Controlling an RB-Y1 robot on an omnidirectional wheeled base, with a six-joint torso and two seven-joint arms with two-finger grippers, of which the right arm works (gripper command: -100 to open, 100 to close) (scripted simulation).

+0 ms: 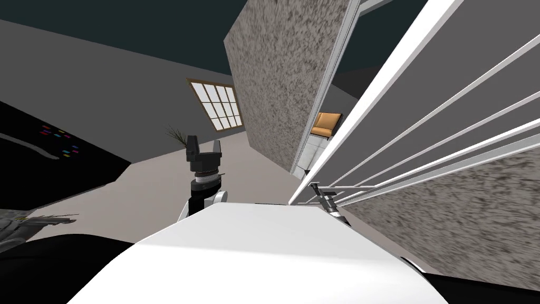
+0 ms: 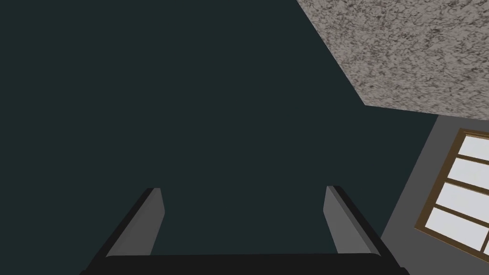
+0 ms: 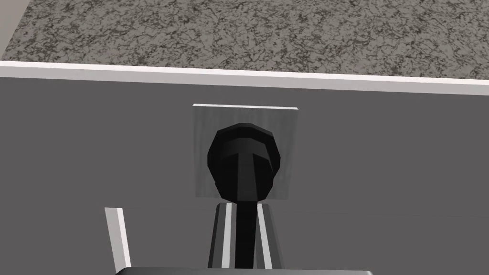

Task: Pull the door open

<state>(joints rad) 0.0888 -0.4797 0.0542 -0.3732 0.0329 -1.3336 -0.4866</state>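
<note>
Right hand is clamped on the black handle. Its two fingers press either side of the lever's shaft, just behind the rounded hub, so the hold sits close to the pivot. The handle is mounted on a pale square plate on the grey door, straight ahead of the hand. Past the handle is a white strip, then speckled wall.

In the head view this hand sits low at the door's free edge with the arm tucked close in. That short reach is probably so the pull can come from drawing the arm back. The door looks partly swung: there's a gap between its white edge and the wall, with an orange chair showing through it.

Left hand is held up well apart from the door, fingers spread wide and holding nothing. It looks parked out of the swing path. A window lies beyond it.

Step in hand looks like the pull itself. The main risk is the fingers sliding off the thin shaft.
</note>
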